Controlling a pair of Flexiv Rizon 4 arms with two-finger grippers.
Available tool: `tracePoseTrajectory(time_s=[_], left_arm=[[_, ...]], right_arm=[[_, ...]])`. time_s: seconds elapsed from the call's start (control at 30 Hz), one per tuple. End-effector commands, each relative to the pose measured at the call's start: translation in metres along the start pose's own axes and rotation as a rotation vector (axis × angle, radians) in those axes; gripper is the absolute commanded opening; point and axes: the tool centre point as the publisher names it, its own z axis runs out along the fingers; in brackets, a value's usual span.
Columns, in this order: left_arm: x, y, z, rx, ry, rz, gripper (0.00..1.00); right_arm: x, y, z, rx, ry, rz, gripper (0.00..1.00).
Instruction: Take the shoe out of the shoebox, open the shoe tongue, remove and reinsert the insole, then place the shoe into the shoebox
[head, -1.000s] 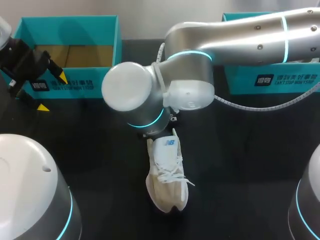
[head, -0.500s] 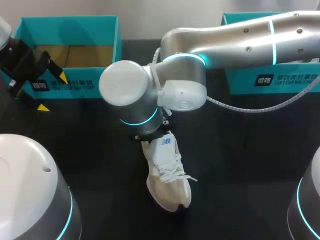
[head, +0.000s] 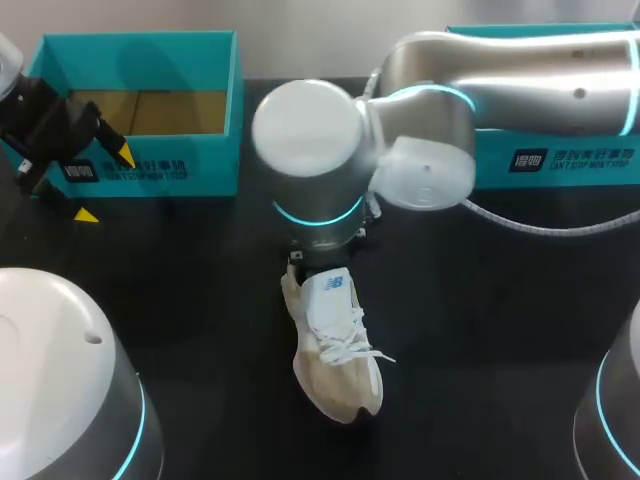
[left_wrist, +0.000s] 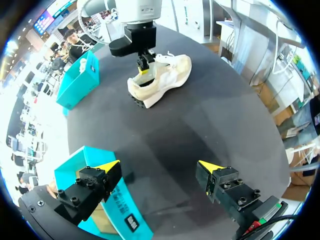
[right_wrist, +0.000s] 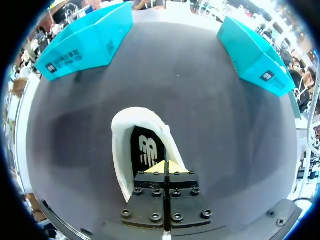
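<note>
On black worktop (head: 500, 330), white shoe (head: 335, 360); right claw (right_wrist: 166, 166) pinched together at shoe's heel opening; left claw (left_wrist: 159, 166) spread wide, well apart from shoe.

Right wrist view: body of the right gripper (right_wrist: 166, 166) hides the laces and toe of the shoe (right_wrist: 122, 145). Its tips are pressed together at the collar; anything pinched between them is not discernible.

Head view: wrist of the right arm (head: 310, 160) covers most of that gripper, and the shoe's heel end. The same arm blocks much of the right teal box (head: 570, 160), inside unseen.

Left wrist view: near teal box (left_wrist: 115, 210) cut off by the black rim.
</note>
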Motion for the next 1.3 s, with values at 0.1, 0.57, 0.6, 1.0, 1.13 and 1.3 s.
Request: tracePoseTrajectory(time_s=[0.1, 0.57, 0.6, 1.0, 1.13, 1.3], left_arm=[[0.001, -0.001, 0.000, -0.004, 0.001, 0.000, 1.00], [0.001, -0.001, 0.000, -0.004, 0.001, 0.000, 1.00], [0.001, -0.001, 0.000, -0.004, 0.001, 0.000, 1.00], [0.001, -0.001, 0.000, -0.004, 0.001, 0.000, 1.00], [0.001, -0.001, 0.000, -0.004, 0.001, 0.000, 1.00], [0.001, -0.001, 0.000, -0.004, 0.001, 0.000, 1.00]], right_arm=[[0.001, 0.000, 0.008, 0.029, 0.097, 0.179, 0.00], [0.022, -0.009, 0.012, 0.099, 0.055, -0.018, 0.00], [0.022, -0.010, 0.011, 0.105, 0.054, -0.027, 0.00], [0.014, -0.018, 0.013, 0.202, 0.100, -0.128, 0.85], [0.010, -0.019, 0.016, 0.221, 0.105, -0.131, 1.00], [0.013, -0.021, 0.015, 0.238, 0.091, -0.161, 1.00]])
